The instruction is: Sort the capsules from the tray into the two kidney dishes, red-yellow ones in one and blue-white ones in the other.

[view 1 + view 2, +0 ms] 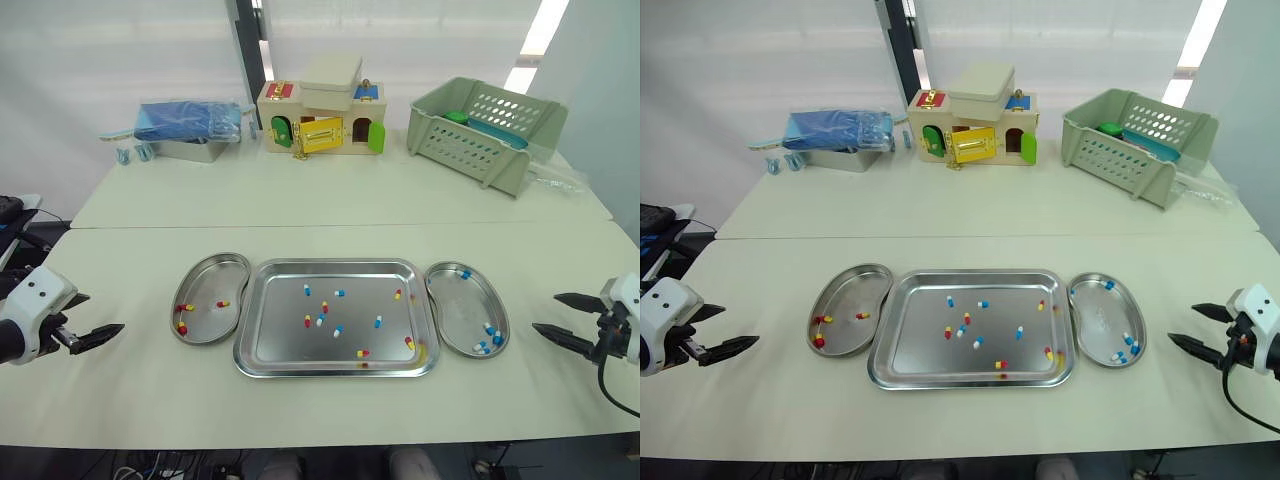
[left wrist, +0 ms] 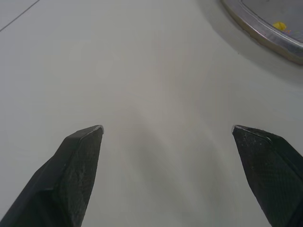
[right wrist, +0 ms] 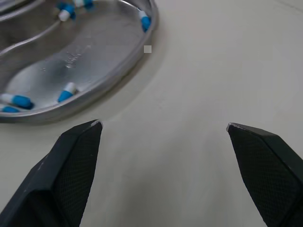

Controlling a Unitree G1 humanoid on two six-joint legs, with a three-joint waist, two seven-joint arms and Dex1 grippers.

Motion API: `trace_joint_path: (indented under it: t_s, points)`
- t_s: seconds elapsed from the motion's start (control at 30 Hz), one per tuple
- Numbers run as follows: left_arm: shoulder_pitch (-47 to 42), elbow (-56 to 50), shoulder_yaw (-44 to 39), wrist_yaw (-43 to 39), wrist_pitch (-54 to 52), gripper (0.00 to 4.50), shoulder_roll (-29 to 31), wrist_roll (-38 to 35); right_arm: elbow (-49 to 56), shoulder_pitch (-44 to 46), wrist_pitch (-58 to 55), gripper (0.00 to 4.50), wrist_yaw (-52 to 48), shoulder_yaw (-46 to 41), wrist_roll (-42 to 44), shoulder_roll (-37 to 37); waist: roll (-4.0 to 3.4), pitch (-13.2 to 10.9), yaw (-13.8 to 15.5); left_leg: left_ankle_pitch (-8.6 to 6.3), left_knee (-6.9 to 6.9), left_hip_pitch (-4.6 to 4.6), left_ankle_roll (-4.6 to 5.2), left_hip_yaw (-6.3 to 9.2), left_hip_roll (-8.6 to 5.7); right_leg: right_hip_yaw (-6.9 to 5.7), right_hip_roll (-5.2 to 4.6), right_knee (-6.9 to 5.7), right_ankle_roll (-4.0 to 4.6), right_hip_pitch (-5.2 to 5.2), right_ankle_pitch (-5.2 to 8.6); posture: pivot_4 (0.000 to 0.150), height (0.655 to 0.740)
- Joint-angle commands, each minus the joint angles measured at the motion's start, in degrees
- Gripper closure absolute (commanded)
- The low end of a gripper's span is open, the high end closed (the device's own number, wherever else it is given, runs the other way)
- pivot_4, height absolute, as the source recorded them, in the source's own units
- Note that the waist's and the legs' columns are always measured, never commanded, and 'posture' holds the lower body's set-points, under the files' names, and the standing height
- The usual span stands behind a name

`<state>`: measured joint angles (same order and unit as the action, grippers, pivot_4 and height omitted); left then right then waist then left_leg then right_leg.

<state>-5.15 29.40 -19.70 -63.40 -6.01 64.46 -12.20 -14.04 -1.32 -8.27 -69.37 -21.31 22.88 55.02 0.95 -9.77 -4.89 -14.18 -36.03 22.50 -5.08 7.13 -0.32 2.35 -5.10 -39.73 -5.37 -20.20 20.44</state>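
Observation:
A steel tray lies mid-table holding several loose capsules, among them a blue-white capsule and a red-yellow capsule. The left kidney dish touches its left side and holds three red-yellow capsules. The right kidney dish holds several blue-white capsules. My left gripper stands open and empty, left of the left dish, its wrist view catching that dish's rim. My right gripper is open and empty, just right of the right dish.
At the table's far side stand a wooden latch box, a green perforated basket and a metal tray under a blue cloth. A seam runs across the table behind the dishes. Bare tabletop lies under both grippers.

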Motion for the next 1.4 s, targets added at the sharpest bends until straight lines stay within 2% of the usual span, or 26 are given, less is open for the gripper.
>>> trace_joint_path:
  t_s: [0.03,0.13,0.23,0.33,0.43,0.73,0.9,1.4]
  points:
    - [1.4,-5.5,0.0,-3.5,-1.4,0.00,3.4,-0.2,11.4,-6.7,-4.2,0.06,-3.4,-5.0,5.7,0.9,0.00,0.0,0.1,0.00,0.01,0.03,0.00,0.01,0.00,-0.01,0.00,0.00,0.00,-0.01,0.00,0.150,0.7400]
    - [0.0,-11.4,1.2,-8.2,-4.7,0.00,4.4,-3.0,23.3,-18.1,-5.7,0.06,-6.2,-7.4,8.1,-0.6,0.02,0.0,0.4,-0.01,0.01,0.04,0.01,0.01,0.00,-0.01,0.01,0.02,0.00,0.01,0.00,0.150,0.7400]
    - [-3.5,-13.4,4.2,-9.7,-4.7,0.00,4.0,-2.4,33.0,-25.0,-6.2,0.06,-5.2,-8.3,11.1,-4.4,0.06,0.0,1.1,-0.01,0.01,0.04,0.01,0.07,0.02,-0.07,0.03,0.09,0.00,0.10,0.00,0.150,0.7400]
    - [-7.5,-17.3,8.1,-11.1,-6.0,0.00,2.2,-2.9,39.3,-26.6,-0.9,0.06,-0.8,-6.6,12.1,-13.3,0.15,0.1,1.2,-0.02,0.00,0.00,0.01,0.04,0.02,-0.05,0.04,0.10,0.00,0.13,0.00,0.150,0.7400]
    - [-11.3,-21.9,12.0,-11.7,-8.3,0.00,-0.8,-4.0,42.1,-27.8,1.7,0.06,1.5,-2.1,9.2,-18.5,0.14,0.1,1.2,-0.02,-0.01,-0.02,0.00,0.03,0.08,-0.02,0.11,0.11,0.00,0.15,0.00,0.150,0.7400]
    - [-20.8,-25.5,22.7,-15.1,-8.4,0.00,-8.4,-3.0,42.9,-29.8,9.3,0.06,4.4,9.9,4.7,-26.1,0.14,0.1,1.6,-0.02,-0.03,-0.03,0.00,0.08,0.08,-0.05,0.12,0.10,0.01,0.14,0.00,0.150,0.7400]
    - [-24.8,-25.1,27.7,-16.4,-6.5,0.00,-13.2,-1.4,42.2,-31.9,15.2,0.06,5.7,13.4,4.3,-30.0,0.15,0.1,1.7,-0.02,-0.05,-0.03,-0.01,0.14,0.07,-0.10,0.12,0.17,0.01,0.20,0.00,0.150,0.7400]
    - [-25.9,-19.9,35.6,-14.4,-0.3,0.00,-23.0,5.3,39.5,-32.9,22.1,0.06,8.3,12.5,5.0,-29.9,0.14,0.1,1.6,-0.02,-0.06,-0.10,-0.01,0.21,0.04,-0.12,0.12,0.19,0.01,0.30,0.00,0.150,0.7400]
